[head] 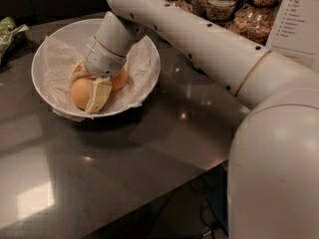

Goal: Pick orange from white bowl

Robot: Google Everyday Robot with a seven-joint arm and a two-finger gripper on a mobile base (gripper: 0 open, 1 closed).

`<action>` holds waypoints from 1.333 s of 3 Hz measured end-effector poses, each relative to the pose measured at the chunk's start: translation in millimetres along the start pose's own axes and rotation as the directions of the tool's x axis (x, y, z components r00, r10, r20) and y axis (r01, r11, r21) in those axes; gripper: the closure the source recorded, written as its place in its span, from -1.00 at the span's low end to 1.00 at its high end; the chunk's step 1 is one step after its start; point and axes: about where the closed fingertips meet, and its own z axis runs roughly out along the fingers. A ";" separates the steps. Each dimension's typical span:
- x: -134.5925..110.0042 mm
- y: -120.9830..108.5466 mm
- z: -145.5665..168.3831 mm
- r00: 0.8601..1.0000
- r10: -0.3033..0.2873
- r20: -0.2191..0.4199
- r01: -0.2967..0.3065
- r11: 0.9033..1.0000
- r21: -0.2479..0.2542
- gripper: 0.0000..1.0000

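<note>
The white bowl, lined with crumpled white paper, stands at the back left of the dark table. In it lies the pale yellow-orange orange, with a deeper reddish-orange fruit right beside it. My gripper reaches down into the bowl from the right. Its cream fingers sit on either side of the orange and press against it. The orange rests low in the bowl on the paper.
Glass jars of grain and a printed sign stand at the back right. A green packet lies at the far left. My white arm crosses the table's right side. The table edge runs diagonally in front.
</note>
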 end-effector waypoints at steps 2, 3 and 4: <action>-10.2 4.8 -45.8 0.997 -0.043 -0.072 0.048 0.996 0.075 1.00; -11.0 8.3 -73.4 0.995 -0.066 -0.074 0.076 0.988 0.132 1.00; -4.1 13.7 -98.8 0.995 -0.073 -0.066 0.084 0.979 0.183 1.00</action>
